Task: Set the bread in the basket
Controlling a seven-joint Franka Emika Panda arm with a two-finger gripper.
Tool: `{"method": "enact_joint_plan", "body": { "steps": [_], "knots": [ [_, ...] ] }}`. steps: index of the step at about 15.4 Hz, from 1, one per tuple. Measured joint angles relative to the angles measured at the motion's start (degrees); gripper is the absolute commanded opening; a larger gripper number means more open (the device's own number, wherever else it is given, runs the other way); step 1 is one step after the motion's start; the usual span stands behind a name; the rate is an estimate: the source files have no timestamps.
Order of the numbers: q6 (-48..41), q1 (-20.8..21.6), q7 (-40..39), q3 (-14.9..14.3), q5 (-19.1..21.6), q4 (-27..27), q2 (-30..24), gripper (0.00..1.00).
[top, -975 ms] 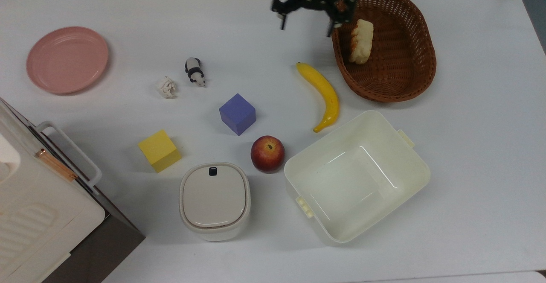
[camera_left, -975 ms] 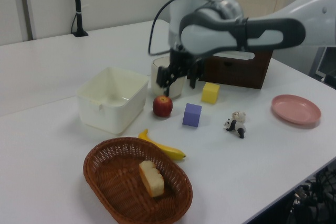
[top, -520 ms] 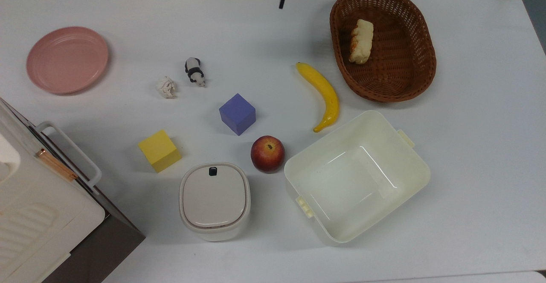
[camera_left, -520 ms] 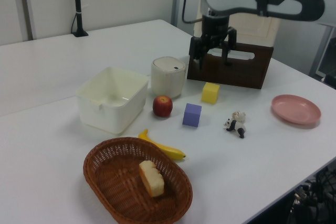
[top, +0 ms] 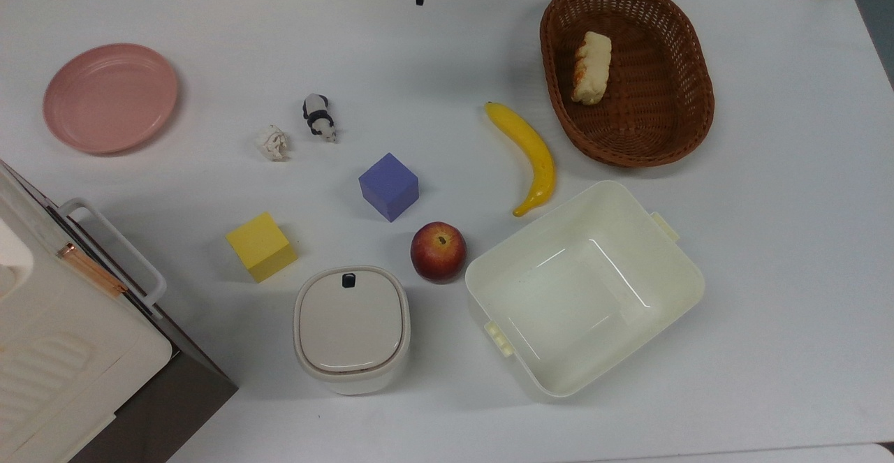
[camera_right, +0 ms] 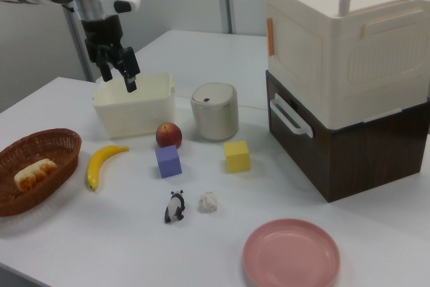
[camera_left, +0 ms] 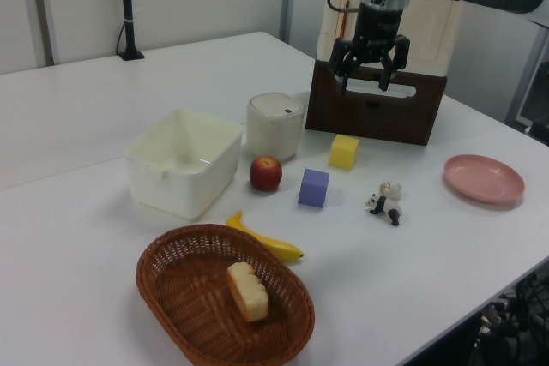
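Gripper (camera_left: 364, 81) spread wide, empty, raised | bread (top: 591, 68) in basket (top: 670, 135) | top view: glazed side faces left

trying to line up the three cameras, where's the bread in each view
Top view: the bread lies in the basket, upper right.
Left view: the bread in the basket, bottom centre.
Right view: the bread in the basket, far left.
Shared landmark: the banana beside the basket.

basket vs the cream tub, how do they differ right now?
The dark-brown oval wicker basket is woven and holds the orange-topped bread loaf; the cream-white square plastic tub is smooth-walled and holds nothing. Both sit open-topped on the white table, near the yellow banana.
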State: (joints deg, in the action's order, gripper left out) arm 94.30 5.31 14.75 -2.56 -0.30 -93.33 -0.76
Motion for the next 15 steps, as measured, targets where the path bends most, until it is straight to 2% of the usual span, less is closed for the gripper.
{"method": "enact_joint_plan", "body": {
  "steps": [3, 15],
  "knots": [
    [0.0, 0.1, -1.8, 0.0, 2.1, 0.0, 0.2, 1.00],
    [0.0, 0.2, -3.0, 0.0, 2.3, -1.3, 1.2, 1.00]
  ]
}}
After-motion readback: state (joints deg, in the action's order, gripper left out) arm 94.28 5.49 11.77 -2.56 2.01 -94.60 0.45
